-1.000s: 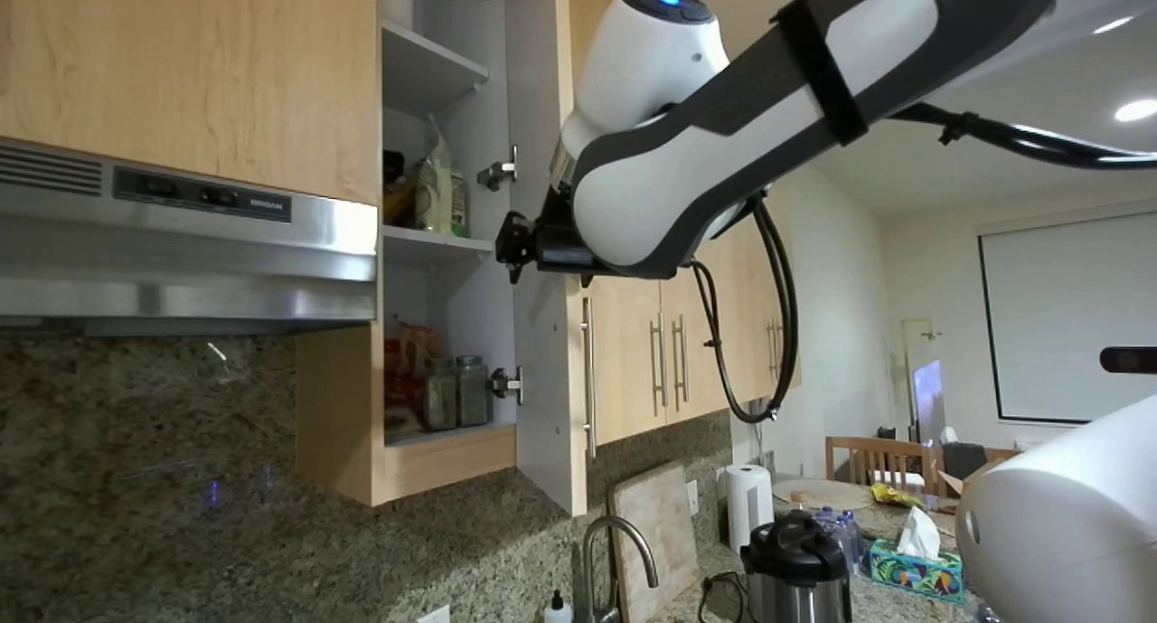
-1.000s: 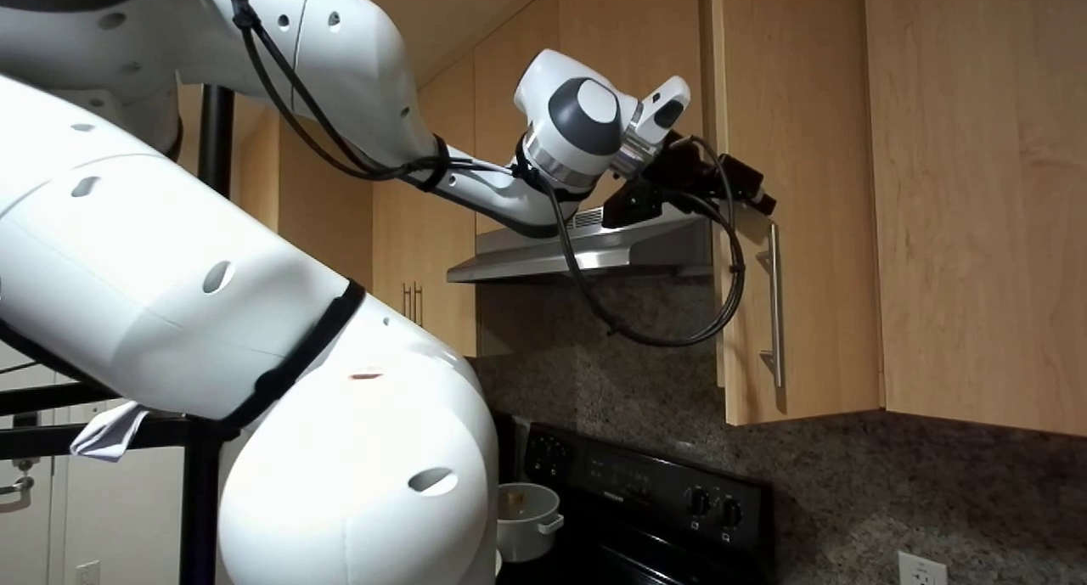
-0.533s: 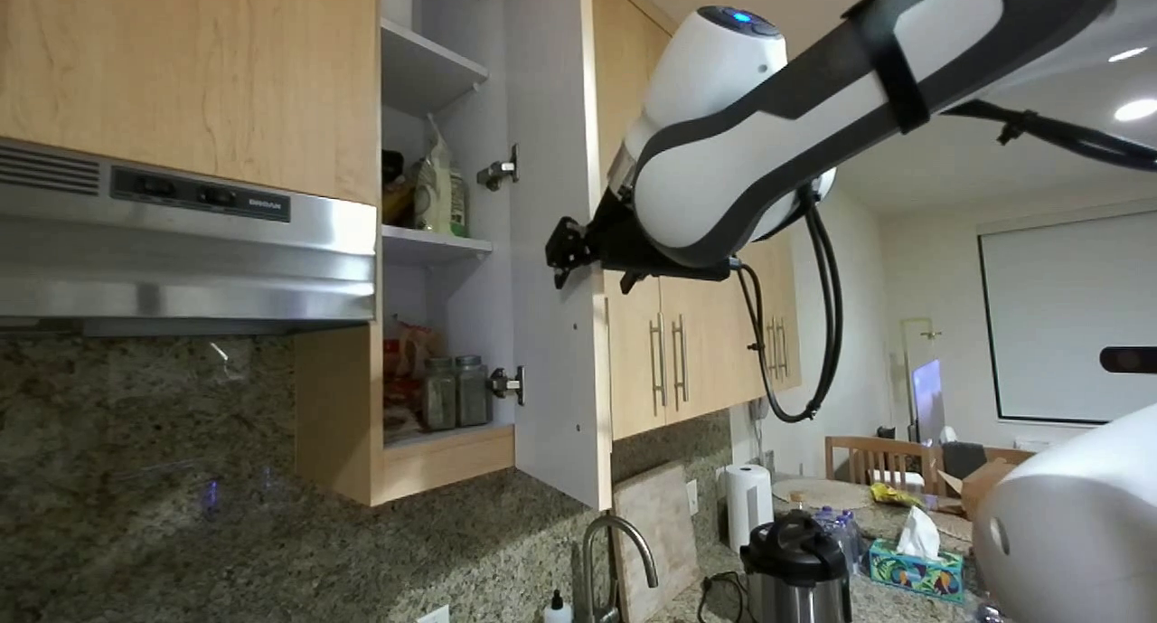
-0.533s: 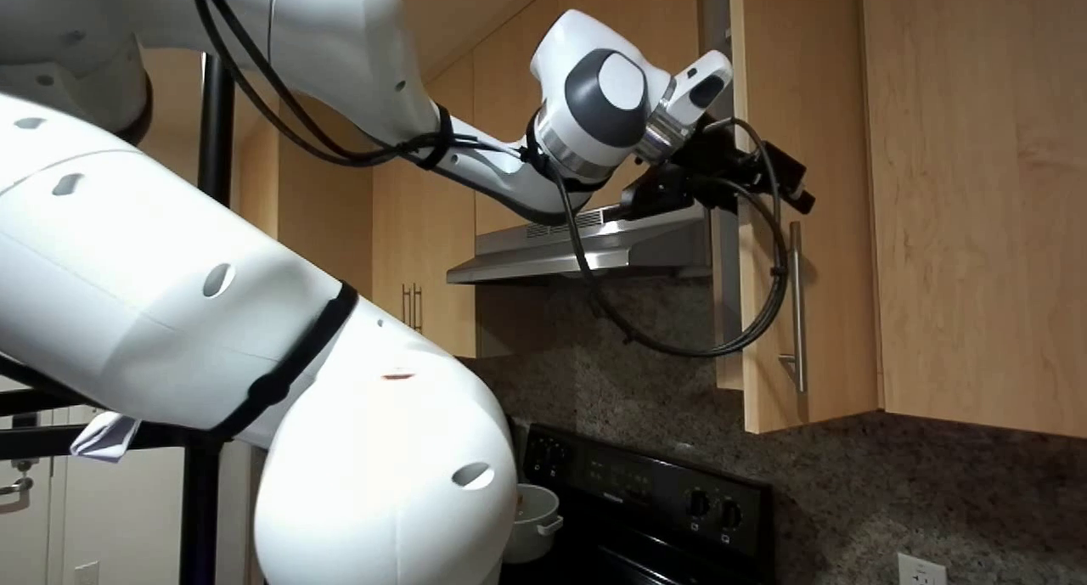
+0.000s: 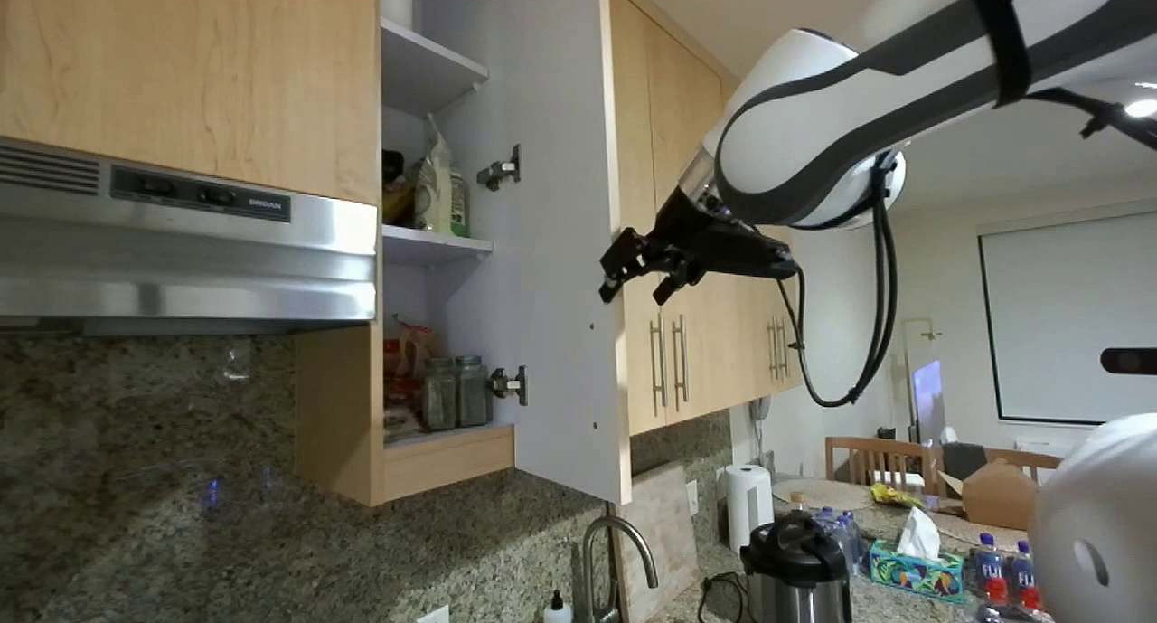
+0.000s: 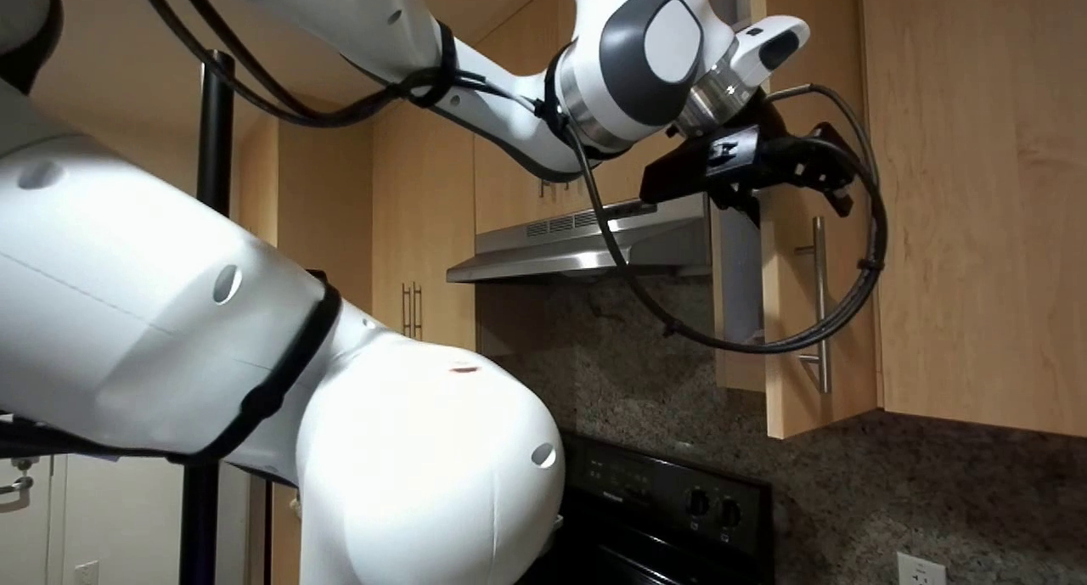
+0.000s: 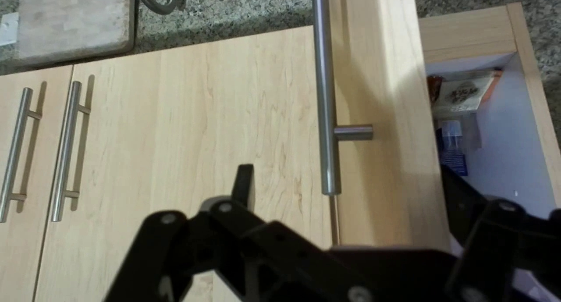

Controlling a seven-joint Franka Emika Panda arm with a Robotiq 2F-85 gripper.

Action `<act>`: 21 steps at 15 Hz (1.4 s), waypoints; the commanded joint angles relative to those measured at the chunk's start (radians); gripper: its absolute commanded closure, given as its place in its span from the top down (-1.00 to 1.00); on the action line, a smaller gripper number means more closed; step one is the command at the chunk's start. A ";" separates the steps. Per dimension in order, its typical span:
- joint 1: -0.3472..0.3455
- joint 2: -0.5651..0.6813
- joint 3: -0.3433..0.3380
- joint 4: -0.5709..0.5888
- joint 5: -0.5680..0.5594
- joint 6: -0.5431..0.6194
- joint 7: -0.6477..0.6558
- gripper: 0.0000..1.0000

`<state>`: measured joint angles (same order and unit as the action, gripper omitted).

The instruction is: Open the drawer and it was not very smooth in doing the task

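Note:
The tall, narrow light-wood door stands swung open; its pale inner face and the shelves behind it show in an exterior view. Its slim silver bar handle is on the outer face and also shows in an exterior view. My gripper is at the door's free edge, above the handle's upper end. In the wrist view my gripper is open, one finger on the handle side and one past the door's edge on the inner side. Nothing is held; contact with the door cannot be told.
A neighbouring wood door with bar handles lies beside the open door. Glass jars and packets stand on the cabinet shelves. A range hood is on the cabinet's other side. A faucet and black-lidded pot are below.
The door has swung wider open. My gripper has moved outward with it and drawn back, so its fingers reach less far past the door's edge.

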<state>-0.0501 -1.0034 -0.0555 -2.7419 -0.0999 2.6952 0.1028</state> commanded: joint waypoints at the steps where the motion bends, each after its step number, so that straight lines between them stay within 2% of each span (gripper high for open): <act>1: 0.023 -0.080 -0.102 -0.016 0.008 -0.071 -0.172 1.00; 6: 0.027 -0.133 -0.202 -0.004 0.008 -0.142 -0.309 1.00; 10: 0.030 -0.183 -0.220 -0.012 0.017 -0.215 -0.344 1.00; 12: 0.037 -0.196 -0.200 -0.020 0.023 -0.298 -0.334 1.00; 16: 0.037 -0.196 -0.116 -0.062 0.027 -0.412 -0.274 1.00; 17: 0.050 -0.159 -0.094 -0.031 0.038 -0.446 -0.260 1.00; 21: 0.092 -0.102 0.000 -0.042 0.092 -0.545 -0.193 1.00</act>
<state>0.0106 -1.1644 -0.1172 -2.7868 -0.0533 2.2069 -0.1497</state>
